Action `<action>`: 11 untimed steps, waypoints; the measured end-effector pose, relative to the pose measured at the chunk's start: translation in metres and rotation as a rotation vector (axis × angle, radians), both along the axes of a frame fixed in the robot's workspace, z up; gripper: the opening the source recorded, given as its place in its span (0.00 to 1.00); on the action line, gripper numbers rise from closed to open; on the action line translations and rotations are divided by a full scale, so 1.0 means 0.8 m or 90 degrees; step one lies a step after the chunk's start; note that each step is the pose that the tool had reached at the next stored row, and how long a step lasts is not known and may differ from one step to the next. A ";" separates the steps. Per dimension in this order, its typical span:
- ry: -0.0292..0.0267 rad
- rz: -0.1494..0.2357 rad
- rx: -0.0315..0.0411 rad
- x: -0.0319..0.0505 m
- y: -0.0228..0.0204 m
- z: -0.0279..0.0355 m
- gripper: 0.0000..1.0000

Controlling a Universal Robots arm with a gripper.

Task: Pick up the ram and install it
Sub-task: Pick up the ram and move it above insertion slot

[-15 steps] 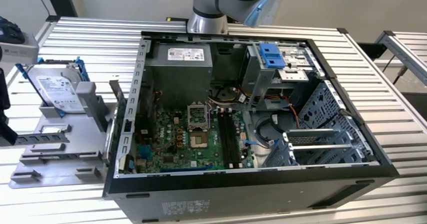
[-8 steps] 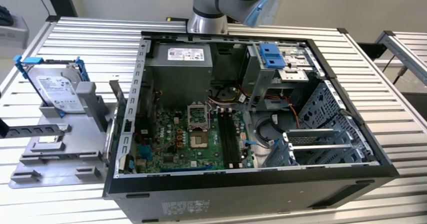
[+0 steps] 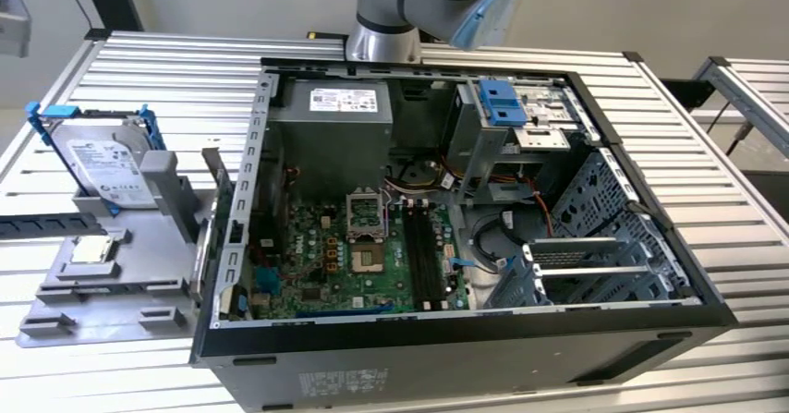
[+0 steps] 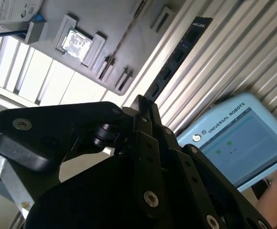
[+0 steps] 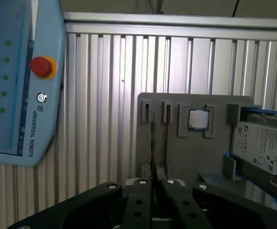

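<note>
One ram (image 5: pixel 153 143) stick stands on edge in a slot of the grey holder (image 5: pixel 195 152), seen edge-on as a thin dark line. In the first wrist view my gripper (image 5: pixel 152 186) hovers above the holder's near end, in line with that stick. Its black fingers (image 5: pixel 139 202) meet at the tips with another memory stick held between them. In the second wrist view the gripper (image 4: pixel 141 103) likewise looks shut on this other stick. In the exterior view the open computer case (image 3: pixel 641 247) shows the motherboard's long black memory slots (image 3: pixel 426 251). The arm (image 3: pixel 419 6) stands behind the case.
On the holder (image 3: pixel 117 288) sit a silver hard drive (image 3: pixel 105 163) with blue brackets and a square processor (image 3: pixel 92 249). A light blue teach pendant (image 5: pixel 19 81) lies on the ribbed table beside the holder, and a hand (image 4: pixel 276 191) shows next to it.
</note>
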State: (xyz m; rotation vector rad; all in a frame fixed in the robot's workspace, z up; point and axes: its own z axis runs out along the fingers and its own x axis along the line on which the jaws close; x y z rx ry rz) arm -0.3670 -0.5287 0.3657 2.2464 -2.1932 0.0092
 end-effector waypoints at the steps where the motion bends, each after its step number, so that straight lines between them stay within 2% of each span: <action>1: 0.0000 0.000 0.0000 0.000 0.0000 0.0039 0.00; 11: 0.0002 0.000 0.0000 0.000 0.0000 0.0429 0.00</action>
